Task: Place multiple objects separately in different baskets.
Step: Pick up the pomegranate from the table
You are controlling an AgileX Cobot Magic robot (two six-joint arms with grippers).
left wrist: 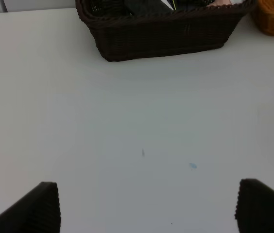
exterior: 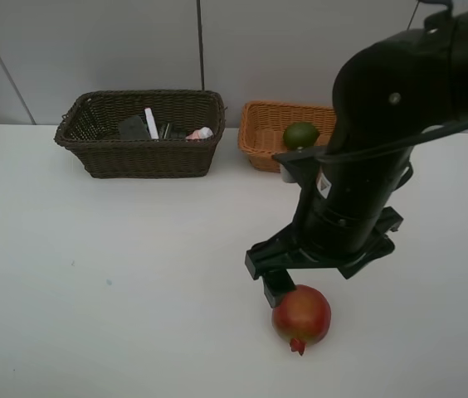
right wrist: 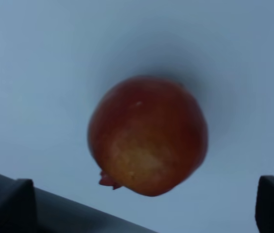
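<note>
A red pomegranate (exterior: 301, 317) lies on the white table (exterior: 93, 265) near the front. My right gripper (exterior: 299, 290) hangs just above it, open, with one finger (exterior: 277, 287) showing beside the fruit. In the right wrist view the pomegranate (right wrist: 147, 136) lies between the open fingers (right wrist: 15, 199), untouched. The dark brown basket (exterior: 109, 157) at the back left holds a black case (exterior: 133, 128), a white marker (exterior: 151, 123) and a pink bottle (exterior: 202, 133). The light orange basket (exterior: 260, 141) holds a green fruit (exterior: 300, 134). My left gripper (left wrist: 146, 206) is open and empty. The orange, mangosteen and pump bottle are not visible.
The right arm (exterior: 383, 141) covers the right part of the orange basket. In the left wrist view the dark basket (left wrist: 161, 34) stands ahead across bare table (left wrist: 127, 121). A grey wall (exterior: 217, 41) runs behind the baskets.
</note>
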